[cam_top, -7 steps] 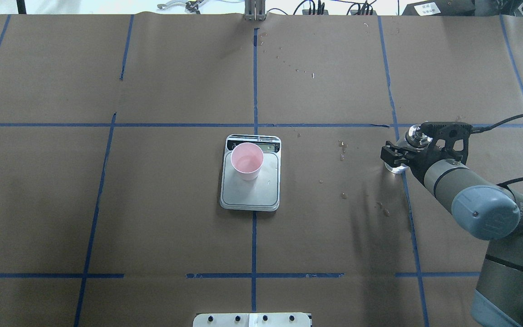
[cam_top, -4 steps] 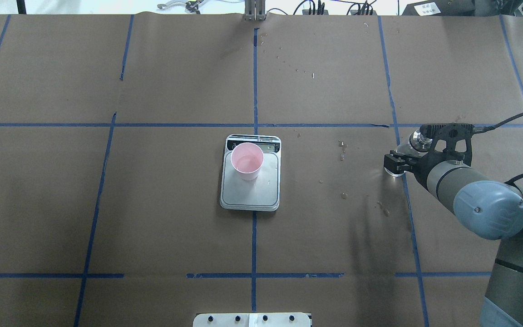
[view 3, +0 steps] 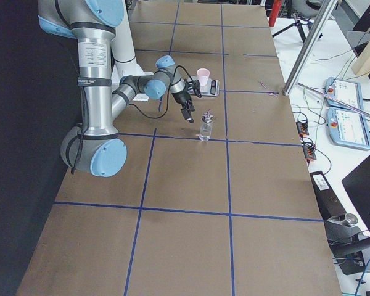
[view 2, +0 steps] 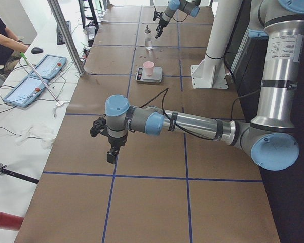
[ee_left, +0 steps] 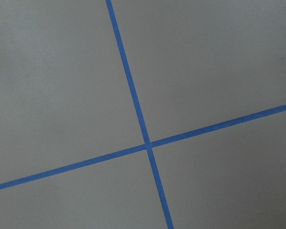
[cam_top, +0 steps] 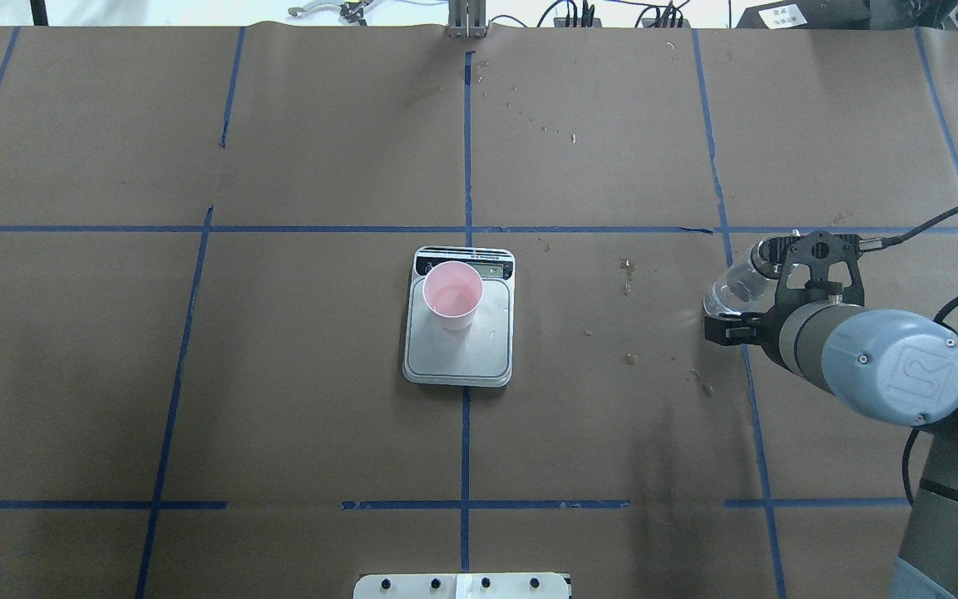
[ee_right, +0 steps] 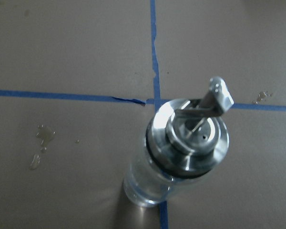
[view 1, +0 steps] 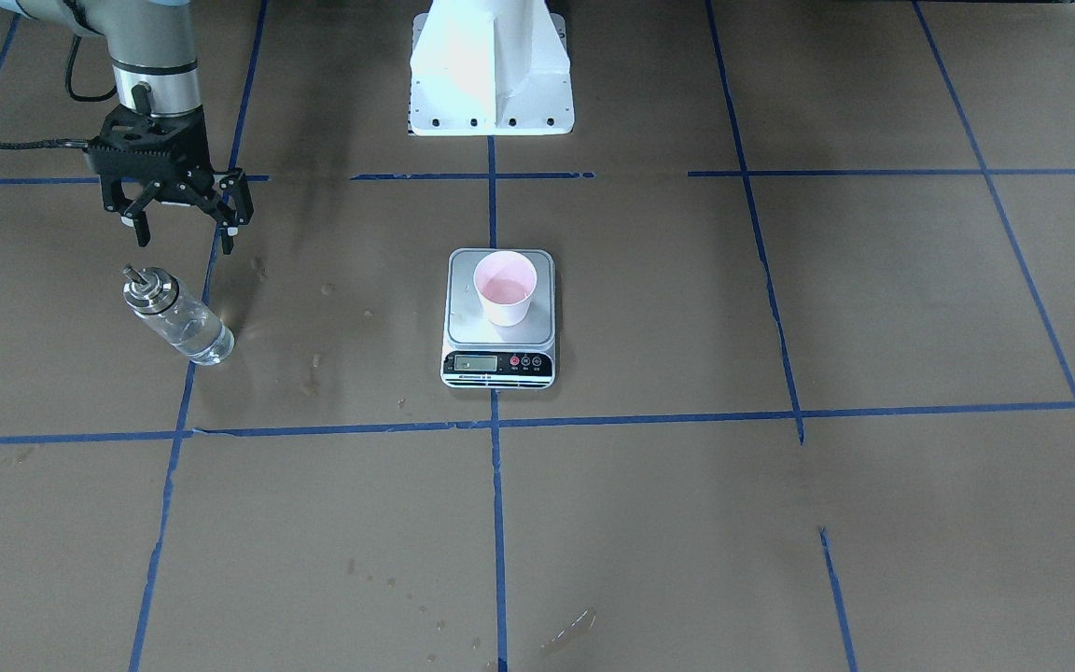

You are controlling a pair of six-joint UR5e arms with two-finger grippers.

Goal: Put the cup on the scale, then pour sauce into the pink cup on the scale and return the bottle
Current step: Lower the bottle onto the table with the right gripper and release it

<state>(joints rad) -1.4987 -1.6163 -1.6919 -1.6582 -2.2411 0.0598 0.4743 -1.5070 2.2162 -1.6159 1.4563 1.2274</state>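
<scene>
Right gripper (view 1: 181,227) jaws are spread wide and empty, held apart from the small clear metal-capped glass bottle (view 1: 178,317) standing nearby. Left gripper (view 2: 111,152) jaws are open and empty.

My overhead feed looks forward and down from behind the robot, scale (cam_top: 458,349) dead centre. Front-facing feed stares back from across the table (view 1: 873,299), steeply down, white base pedestal (view 1: 491,65) at top. Both side feeds run along the table from its ends, sharing that scale. Right wrist camera hangs close above the bottle (ee_right: 181,152); left wrist looks down onto a blue tape cross (ee_left: 148,145).
</scene>
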